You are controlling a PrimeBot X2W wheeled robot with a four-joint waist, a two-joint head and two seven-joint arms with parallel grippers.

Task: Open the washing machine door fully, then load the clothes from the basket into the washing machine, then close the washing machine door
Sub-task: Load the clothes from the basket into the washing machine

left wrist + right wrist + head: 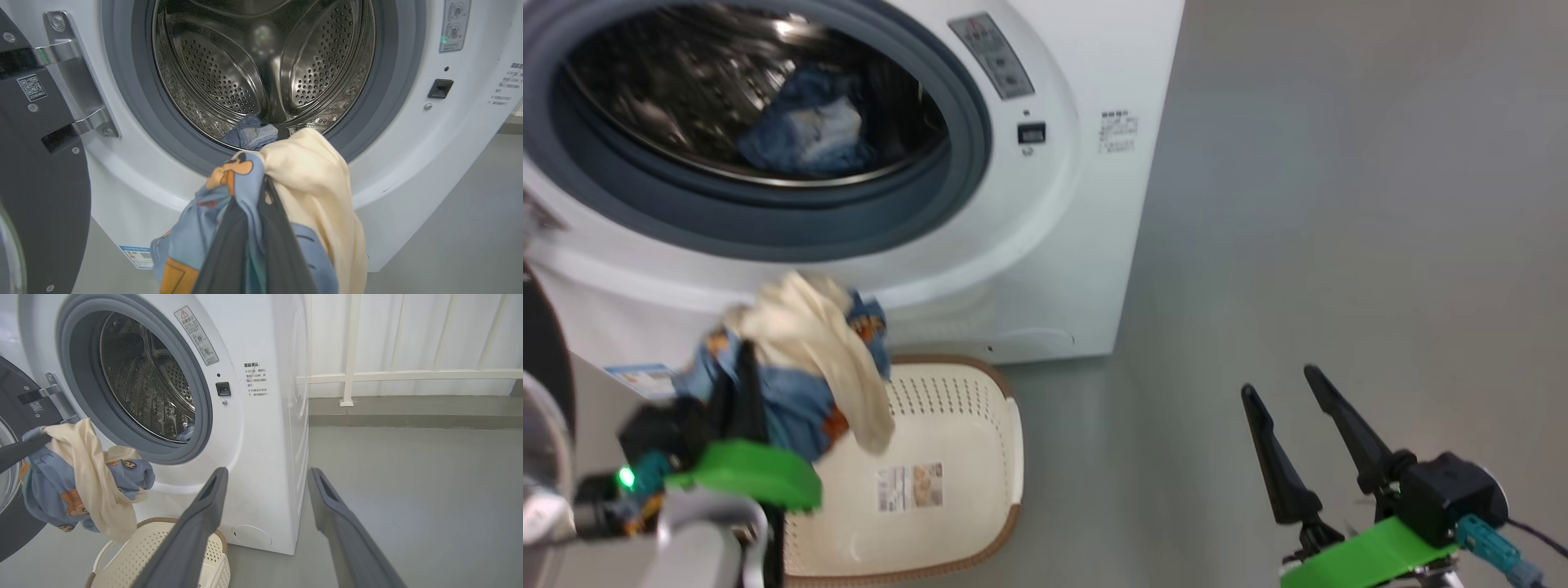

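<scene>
My left gripper (265, 183) is clamped tight on the blue and cream clothes (314, 183). They bunch over my fingertips and hang down from them, so the long axis of the load is vertical. In the left wrist view the drum (261, 61) of the washing machine (408, 163) opens in the upper middle of the frame, straight ahead of my fingers and higher than them. The top of the clothes sits level with the lower edge of the grey rubber ring (163, 134), and most of the load hangs below it. I judge the next move must go up first, then forward, or the trailing cream cloth will catch on that ring.

One blue garment (251, 132) lies at the bottom of the drum. The door (41, 183) stands swung open at the left of the frame, clear of my path.

In the head view the basket (1013, 425) sits on the floor, lower middle, under the clothes. My right gripper (1278, 382) is at the lower right, fingers spread apart and holding nothing, well away from the machine, so the left arm is the nearer one.
</scene>
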